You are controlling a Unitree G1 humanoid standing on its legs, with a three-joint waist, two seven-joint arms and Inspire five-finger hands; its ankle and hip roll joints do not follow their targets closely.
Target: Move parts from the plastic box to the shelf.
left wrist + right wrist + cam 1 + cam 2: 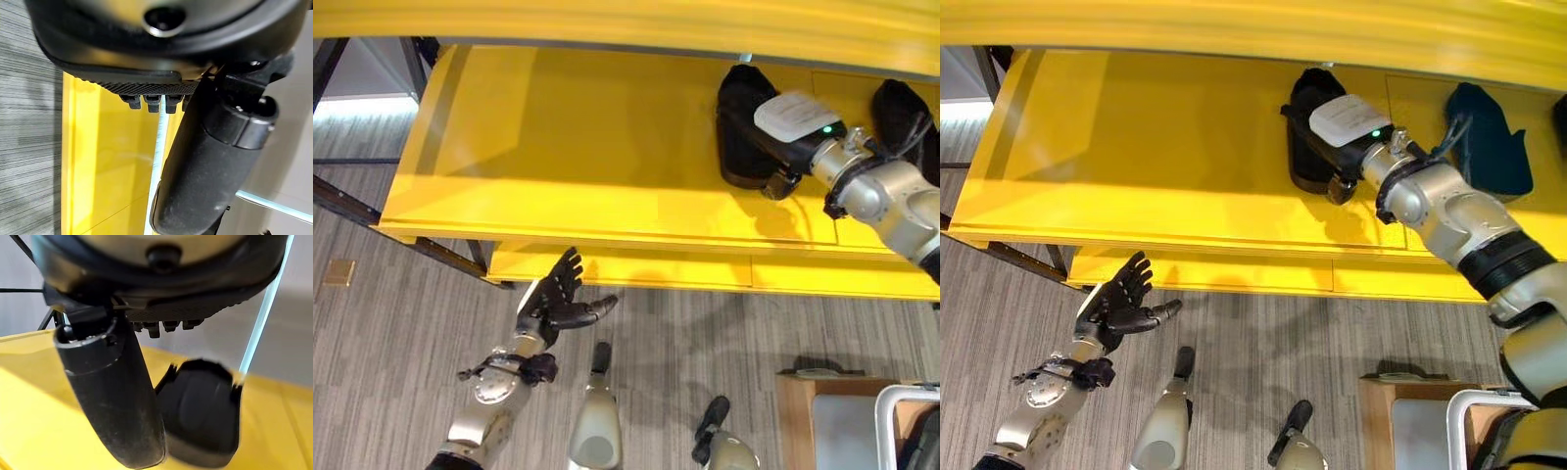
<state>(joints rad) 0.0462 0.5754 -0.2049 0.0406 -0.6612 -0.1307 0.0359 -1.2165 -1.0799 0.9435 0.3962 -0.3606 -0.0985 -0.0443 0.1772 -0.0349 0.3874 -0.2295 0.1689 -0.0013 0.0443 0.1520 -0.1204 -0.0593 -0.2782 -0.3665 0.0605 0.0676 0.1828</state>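
Note:
A rounded black part lies on the yellow shelf toward its right side. My right hand reaches over this part from the right. In the right wrist view the thumb stands straight beside the part, with the fingers extended above it and nothing curled round it. A second black part rests on the shelf further right. My left hand hangs open and empty below the shelf's front edge, over the grey floor.
The shelf's dark metal frame runs out to the left. A wooden-edged box with a white frame stands on the floor at the lower right. A small tan square lies on the floor at the left.

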